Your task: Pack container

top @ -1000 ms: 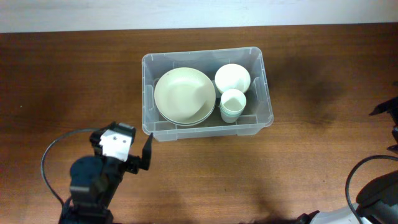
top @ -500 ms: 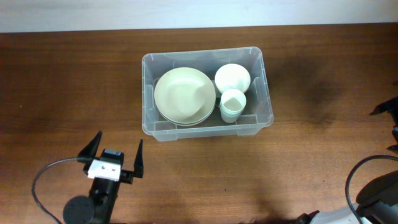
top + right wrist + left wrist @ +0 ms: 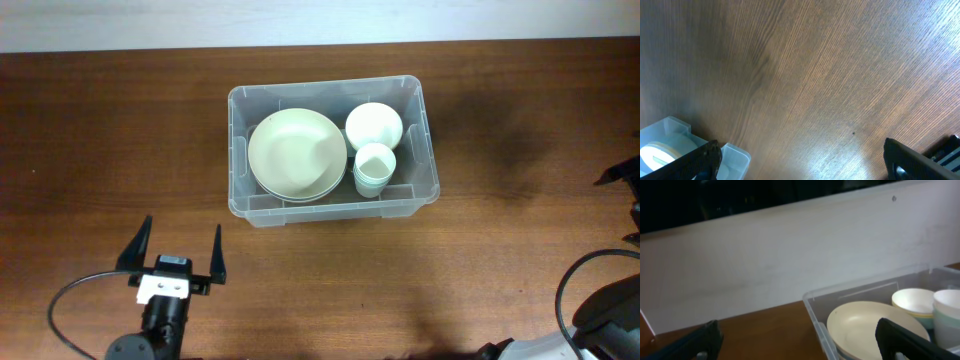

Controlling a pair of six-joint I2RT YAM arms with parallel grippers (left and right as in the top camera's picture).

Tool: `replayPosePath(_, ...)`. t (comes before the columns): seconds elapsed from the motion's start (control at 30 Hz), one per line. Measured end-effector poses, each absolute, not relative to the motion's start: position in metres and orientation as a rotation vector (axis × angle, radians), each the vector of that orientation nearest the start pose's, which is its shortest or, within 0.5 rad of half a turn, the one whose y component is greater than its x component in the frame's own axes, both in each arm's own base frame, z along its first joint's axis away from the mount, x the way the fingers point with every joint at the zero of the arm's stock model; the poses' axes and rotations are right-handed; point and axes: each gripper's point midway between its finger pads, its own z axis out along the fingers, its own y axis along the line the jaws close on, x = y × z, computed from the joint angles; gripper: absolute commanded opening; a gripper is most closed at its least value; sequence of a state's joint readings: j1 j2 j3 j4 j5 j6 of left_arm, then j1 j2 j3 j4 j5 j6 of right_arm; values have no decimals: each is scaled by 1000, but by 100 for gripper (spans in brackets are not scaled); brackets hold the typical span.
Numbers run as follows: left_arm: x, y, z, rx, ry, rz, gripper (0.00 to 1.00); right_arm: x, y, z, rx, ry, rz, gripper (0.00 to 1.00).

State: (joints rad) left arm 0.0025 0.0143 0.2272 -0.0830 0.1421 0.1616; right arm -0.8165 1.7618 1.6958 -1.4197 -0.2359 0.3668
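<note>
The container (image 3: 330, 88), a clear plastic bin, stands at the table's centre. It holds stacked pale plates (image 3: 297, 153), a small white bowl (image 3: 374, 124) and stacked cups (image 3: 374, 168). My left gripper (image 3: 172, 255) is open and empty, near the front edge and left of the bin's front-left corner. In the left wrist view its jaws (image 3: 800, 342) frame the bin's rim (image 3: 812, 310) and the plates (image 3: 865, 325). My right gripper (image 3: 800, 157) is open and empty over bare wood at the far right. A corner of the bin (image 3: 735, 155) shows at its lower left.
A pale wall strip (image 3: 320, 22) runs along the table's far edge. A black cable (image 3: 65, 305) loops by the left arm at the front. Another cable (image 3: 575, 275) curves by the right arm's base at the front right.
My left gripper has drawn back from the bin's front-left corner toward the front edge and turned to face the far wall. The right arm has not moved.
</note>
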Motion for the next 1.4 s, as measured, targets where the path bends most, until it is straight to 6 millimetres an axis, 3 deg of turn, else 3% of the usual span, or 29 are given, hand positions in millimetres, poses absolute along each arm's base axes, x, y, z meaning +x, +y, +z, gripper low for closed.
replayPosePath(0.23,239,-24,221,234,1431,29,100,261,-220,176,1656,2490,317,99)
replayPosePath(0.33,242,-25,215,234,1423,29,100,261,-220,176,1655,2490,317,99)
replayPosePath(0.57,245,-24,185,237,1522,19,99,261,-220,176,1656,2490,317,99)
replayPosePath(0.67,245,-24,161,239,1618,12,100,261,-220,176,1655,2490,317,99)
replayPosePath(1.4,245,-23,161,238,1618,15,99,261,-220,176,1656,2490,317,99)
